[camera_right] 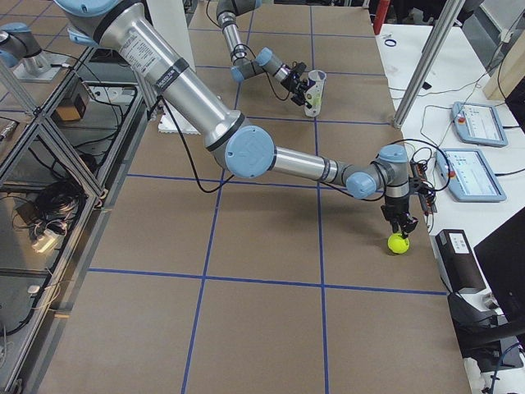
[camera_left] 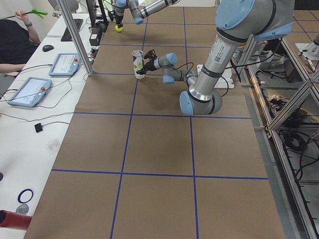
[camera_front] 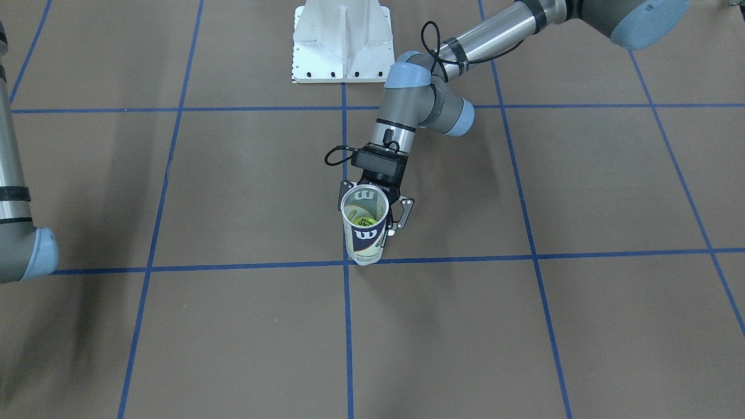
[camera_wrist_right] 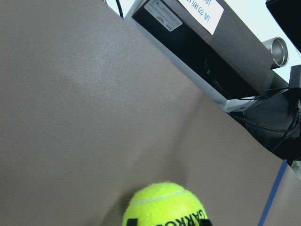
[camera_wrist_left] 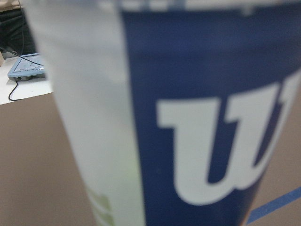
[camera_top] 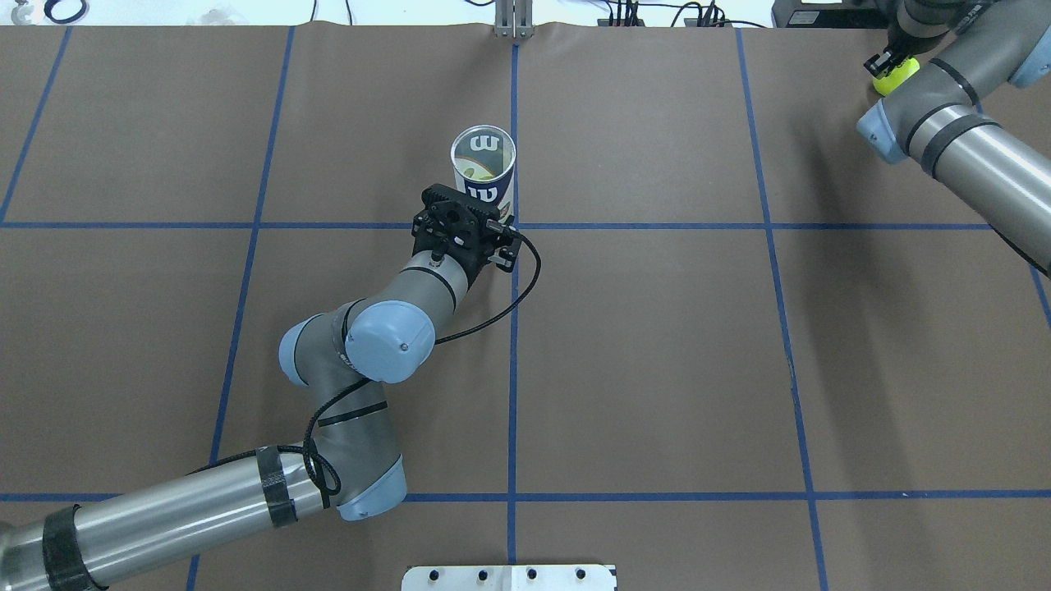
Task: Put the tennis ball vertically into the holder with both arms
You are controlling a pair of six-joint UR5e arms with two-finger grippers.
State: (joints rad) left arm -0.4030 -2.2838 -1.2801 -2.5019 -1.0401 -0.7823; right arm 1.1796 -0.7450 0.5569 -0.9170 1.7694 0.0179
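The holder [camera_front: 365,233], a clear Wilson can with a navy "W" label, stands upright near the table's middle. A yellow-green ball [camera_front: 361,219] lies inside it. My left gripper [camera_front: 371,210] is shut on the can's side from the robot's side; both show in the overhead view, the can [camera_top: 483,167] just beyond the gripper [camera_top: 470,215]. The can's label [camera_wrist_left: 197,117] fills the left wrist view. At the far right edge my right gripper [camera_right: 400,226] is closing on a second tennis ball [camera_right: 398,243], which sits low at the paper and also shows in the right wrist view [camera_wrist_right: 162,205] and the overhead view [camera_top: 897,77].
The white pedestal [camera_front: 341,41] stands at the robot's side of the table. A black box [camera_wrist_right: 197,52] lies along the table edge just beyond the right gripper. Tablets [camera_right: 472,174] and a metal post [camera_right: 426,57] are on the operators' side, where a person [camera_left: 15,40] sits.
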